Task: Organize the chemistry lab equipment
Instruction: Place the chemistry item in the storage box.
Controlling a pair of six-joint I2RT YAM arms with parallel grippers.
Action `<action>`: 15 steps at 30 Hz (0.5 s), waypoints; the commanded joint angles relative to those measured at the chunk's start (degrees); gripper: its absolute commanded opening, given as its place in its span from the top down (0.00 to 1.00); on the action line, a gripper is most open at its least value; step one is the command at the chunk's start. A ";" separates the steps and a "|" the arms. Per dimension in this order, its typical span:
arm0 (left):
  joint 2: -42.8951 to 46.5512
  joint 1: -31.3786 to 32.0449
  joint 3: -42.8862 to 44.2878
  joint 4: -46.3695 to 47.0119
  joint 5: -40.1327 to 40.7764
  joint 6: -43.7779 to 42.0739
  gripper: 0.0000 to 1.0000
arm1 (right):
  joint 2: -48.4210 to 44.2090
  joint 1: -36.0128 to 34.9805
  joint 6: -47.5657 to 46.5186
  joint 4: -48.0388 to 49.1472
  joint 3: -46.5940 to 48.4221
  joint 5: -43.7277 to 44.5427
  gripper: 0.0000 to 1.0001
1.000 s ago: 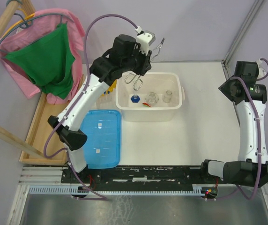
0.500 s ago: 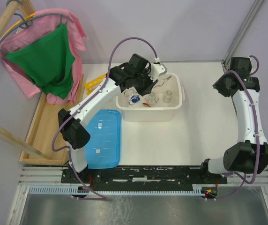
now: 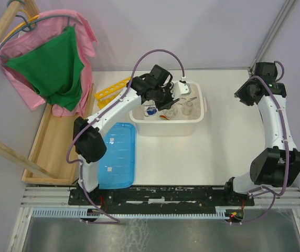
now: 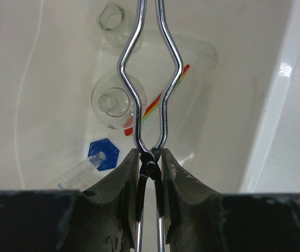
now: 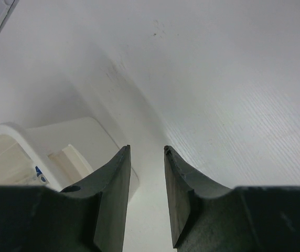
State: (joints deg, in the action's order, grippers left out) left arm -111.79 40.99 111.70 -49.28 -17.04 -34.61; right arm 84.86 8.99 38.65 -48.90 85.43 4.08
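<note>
My left gripper [image 3: 172, 100] reaches into the white tub [image 3: 165, 127] and is shut on the metal tongs [image 3: 185, 98]. In the left wrist view the fingers [image 4: 125, 173] pinch the tongs [image 4: 150, 79] near their pivot, and the tongs point away over the tub floor. Below them lie two clear flasks [image 4: 114, 102] [image 4: 113, 18], a blue-capped tube [image 4: 95, 163] and a red-and-green rod [image 4: 158, 105]. The yellow tube rack [image 3: 110, 89] lies on the table left of the tub. My right gripper [image 5: 146, 150] stands open and empty near the table's far right, apart from the tub.
A flat blue ribbed lid [image 3: 116, 155] lies at the front left of the tub. A wooden tray [image 3: 47, 142] and hanging pink and green cloths [image 3: 53, 65] stand at the left. The tub's corner [image 5: 61, 142] shows in the right wrist view.
My left arm has swung down from above the tub's back rim, carrying the tongs into the tub. The right wrist has shifted a little toward the back left.
</note>
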 commanded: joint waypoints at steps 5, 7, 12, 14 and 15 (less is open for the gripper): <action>-2.54 -0.85 -0.53 2.77 -2.91 -5.84 0.97 | 1.88 -0.03 -0.10 3.89 2.24 -1.09 0.60; -2.76 -0.96 -1.93 3.14 -2.87 -5.78 0.97 | 2.29 -0.05 -0.07 3.96 2.29 -1.03 0.60; -3.04 -1.00 -6.08 5.80 -4.39 -4.21 0.97 | 3.06 -0.08 0.08 4.31 2.24 -1.48 0.61; -3.38 -0.96 -7.16 6.80 -5.08 -3.67 0.97 | 3.34 -0.11 0.06 4.30 2.28 -1.81 0.61; -3.62 -0.99 -7.41 7.33 -5.33 -3.24 0.97 | 3.50 -0.07 0.03 4.33 2.24 -1.87 0.61</action>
State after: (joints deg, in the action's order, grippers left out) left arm -114.76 40.21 105.21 -46.87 -19.22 -37.78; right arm 88.20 8.99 38.68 -47.11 85.43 2.72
